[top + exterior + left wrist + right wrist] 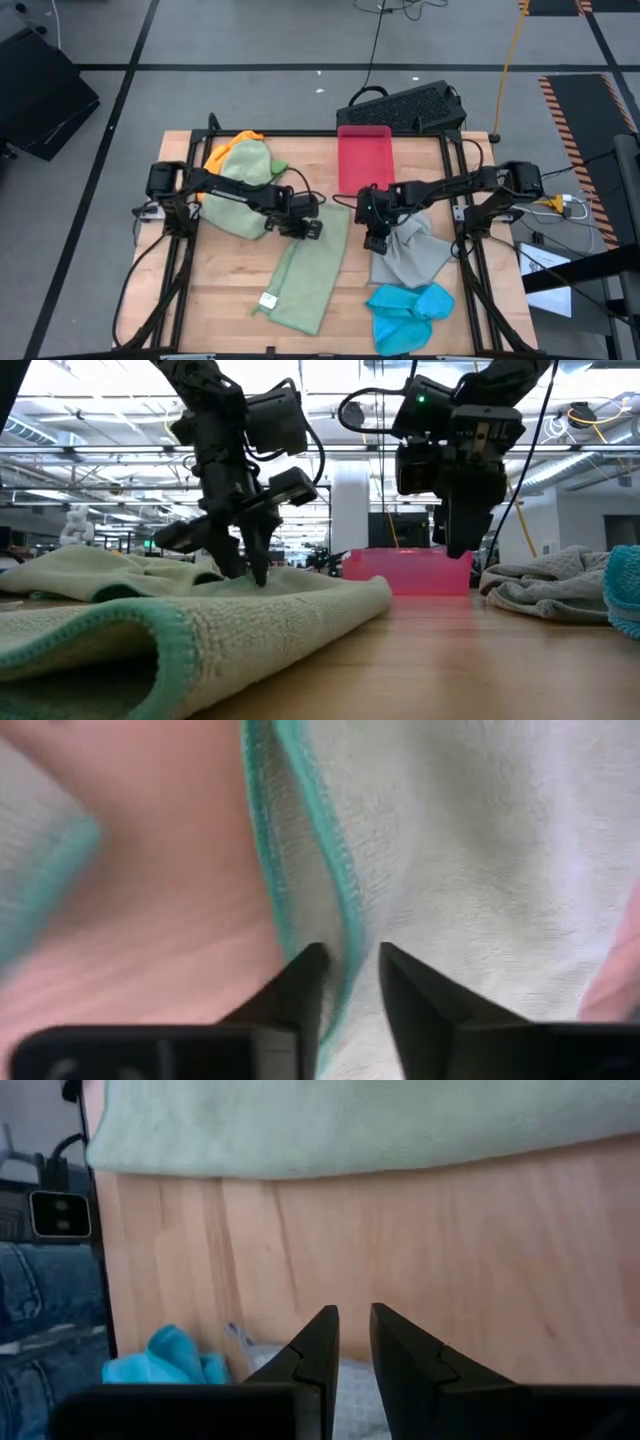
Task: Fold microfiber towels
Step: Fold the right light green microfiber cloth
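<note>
- Looking down, I've got a grey floor (250,40) all around the wooden table (230,300), marked with dark lines.
- A black case (410,105) lies on the floor past the table's far edge, cables trailing near it.
- An orange-and-black striped strip (570,110) runs along the floor on the right.
- From table height I see a big hall: bright ceiling lights (100,410), beams overhead, a white column (348,510) in the middle distance.
</note>
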